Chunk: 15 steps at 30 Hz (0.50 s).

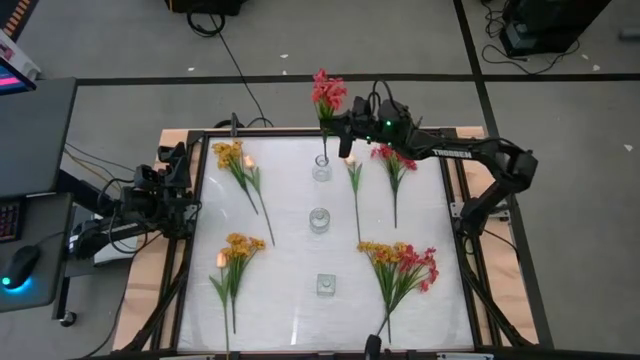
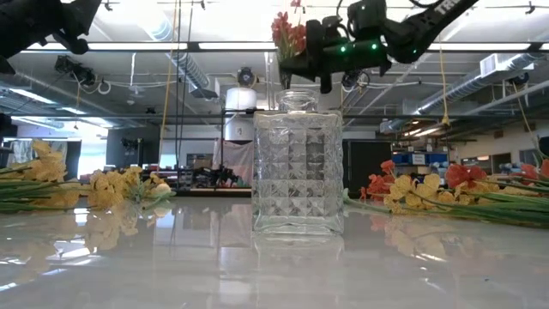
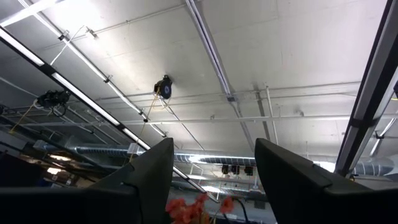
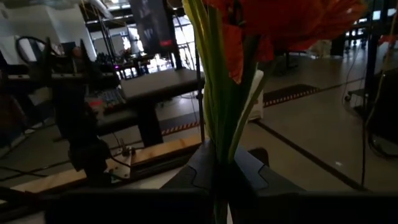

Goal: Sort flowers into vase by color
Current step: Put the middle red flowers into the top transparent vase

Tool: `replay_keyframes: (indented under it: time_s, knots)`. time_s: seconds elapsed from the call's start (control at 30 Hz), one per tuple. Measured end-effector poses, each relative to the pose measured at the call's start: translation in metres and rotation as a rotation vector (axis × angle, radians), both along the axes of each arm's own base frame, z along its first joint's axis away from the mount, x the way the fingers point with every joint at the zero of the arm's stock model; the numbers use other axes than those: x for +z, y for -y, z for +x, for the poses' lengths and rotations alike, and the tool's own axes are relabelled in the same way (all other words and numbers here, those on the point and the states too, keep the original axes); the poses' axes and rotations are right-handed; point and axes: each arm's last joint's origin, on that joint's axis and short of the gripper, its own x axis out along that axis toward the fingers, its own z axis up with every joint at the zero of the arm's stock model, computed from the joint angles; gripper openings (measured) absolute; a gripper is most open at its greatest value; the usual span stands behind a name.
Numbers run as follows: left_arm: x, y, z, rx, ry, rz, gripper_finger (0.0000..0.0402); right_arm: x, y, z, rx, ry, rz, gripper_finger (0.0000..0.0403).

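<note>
Right now my right claw (image 1: 338,128), at upper centre of the high view, is clenched on the red flower (image 1: 328,95), stem hanging upright just above the far vase (image 1: 321,168); my left claw (image 1: 185,200) idles released at left.

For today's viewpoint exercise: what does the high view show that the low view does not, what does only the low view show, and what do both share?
Only the high view shows three glass vases in a row and the left gripper, open, parked at the table's left edge. Only the low view shows the near vase's diamond-cut pattern and the room behind. Both show the right gripper shut on a red flower, and flowers lying on the table.
</note>
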Motion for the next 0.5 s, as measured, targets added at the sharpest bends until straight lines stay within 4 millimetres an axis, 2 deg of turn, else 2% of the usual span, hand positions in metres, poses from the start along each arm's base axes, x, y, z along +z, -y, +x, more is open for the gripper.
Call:
replay_keyframes:
  time_s: [0.2,0.5]
  knots:
    - [0.0001,0.0,0.0,0.0,0.0,0.0,0.0231,-0.0033,0.0086,-0.0012,-0.017,0.014,-0.009,0.0032]
    - [-0.0002,-0.0001,0.0003,0.0,-0.004,-0.001,0.0231,-0.0034,0.0089,-0.0017,0.011,0.009,-0.019,0.0032]
